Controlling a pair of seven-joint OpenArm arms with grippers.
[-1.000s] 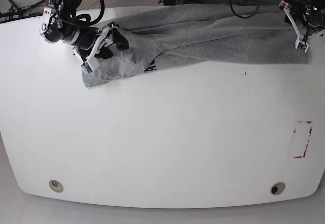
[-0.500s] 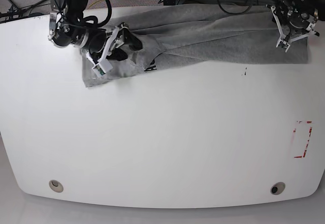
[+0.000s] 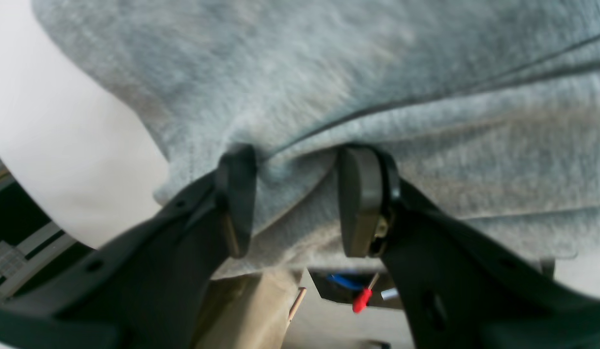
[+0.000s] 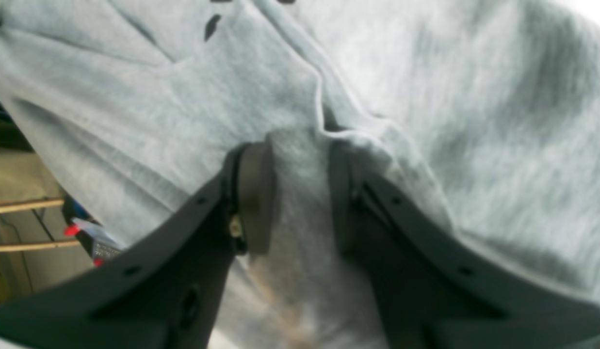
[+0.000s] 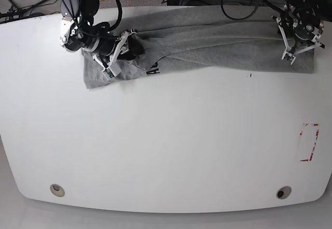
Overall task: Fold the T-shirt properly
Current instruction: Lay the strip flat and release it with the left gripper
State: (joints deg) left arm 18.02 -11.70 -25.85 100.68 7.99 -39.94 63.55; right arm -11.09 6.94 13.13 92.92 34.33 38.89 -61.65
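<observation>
Since a second ago both arms are closing in on the T-shirt, the right one sliding further onto the cloth beside the lettering and the left one dropping from the far corner onto the garment's end; the shirt itself is lying bunched in a long band along the far edge of the white table, creased and partly doubled over; being soft, light knit, it is sagging and wrinkling wherever it is pinched, so it is going to drape rather than hold shape, and a hold on hems, shoulder seams or sleeve edges is looking safer than a hold on loose middle cloth; the right gripper is still closing over a ridge of grey fabric between its pads; the left gripper is straddling a fold with cloth bulging between the jaws, though whether it is truly clamping is hard to tell from the blurred wrist view.
</observation>
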